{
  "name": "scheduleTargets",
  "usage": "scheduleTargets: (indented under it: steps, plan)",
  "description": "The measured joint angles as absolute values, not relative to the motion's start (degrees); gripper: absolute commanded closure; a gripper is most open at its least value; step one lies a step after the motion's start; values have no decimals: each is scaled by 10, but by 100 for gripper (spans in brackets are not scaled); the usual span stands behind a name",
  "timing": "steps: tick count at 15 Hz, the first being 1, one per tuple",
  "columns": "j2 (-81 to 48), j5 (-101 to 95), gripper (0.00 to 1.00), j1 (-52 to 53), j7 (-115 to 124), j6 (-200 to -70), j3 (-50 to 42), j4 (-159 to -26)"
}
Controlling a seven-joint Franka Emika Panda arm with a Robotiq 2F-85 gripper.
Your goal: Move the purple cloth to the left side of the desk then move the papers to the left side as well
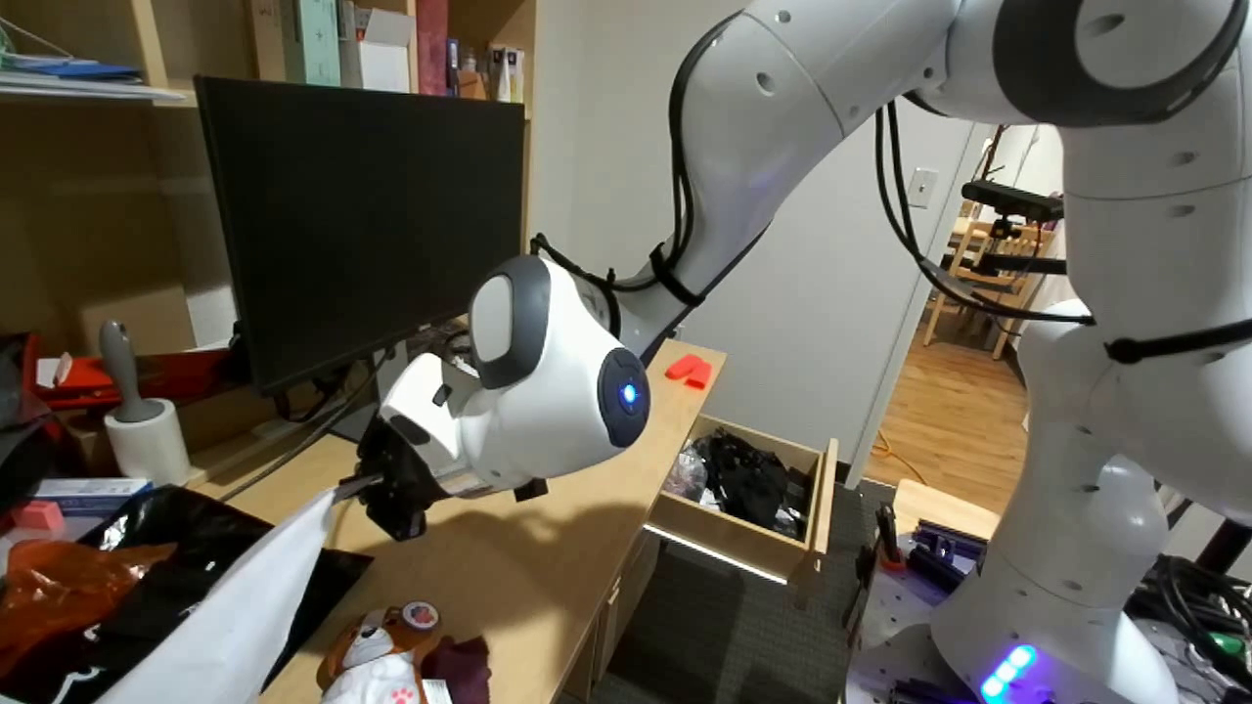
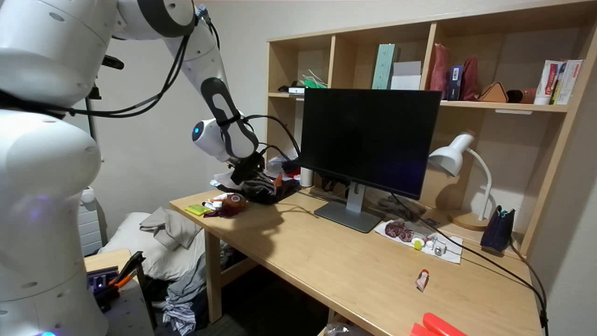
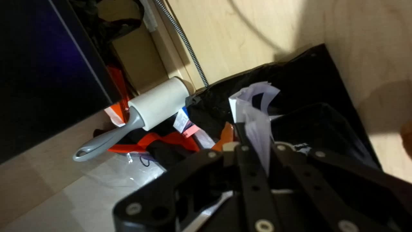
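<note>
White papers [image 1: 235, 601] hang from my gripper [image 1: 360, 486] at the left of an exterior view, over a black plastic bag. In the wrist view, the folded papers [image 3: 257, 129] are pinched between the dark fingers [image 3: 254, 145], so the gripper is shut on them. The gripper also shows in an exterior view [image 2: 247, 169], above the pile at the desk's far-left end, with the white papers [image 2: 225, 179] beside it. A dark purple-red cloth [image 1: 462, 670] lies on the desk beside a plush dog; it also shows under the plush [image 2: 224, 210]. It is partly hidden.
The black bag [image 1: 328, 577] and an orange wrapper [image 1: 78, 577] lie under the papers. A lint roller [image 1: 147, 430] and the monitor [image 1: 362, 215] stand close to the arm. The plush dog [image 1: 377, 655] sits near the desk edge. An open drawer [image 1: 753, 489] juts out.
</note>
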State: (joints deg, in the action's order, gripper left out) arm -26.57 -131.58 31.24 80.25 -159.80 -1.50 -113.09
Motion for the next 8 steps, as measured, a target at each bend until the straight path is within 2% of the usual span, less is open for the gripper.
scheduleTargets:
  steps: [8]
  plan:
    - [-260,-1398,93,310,998,-1518,10,-1116]
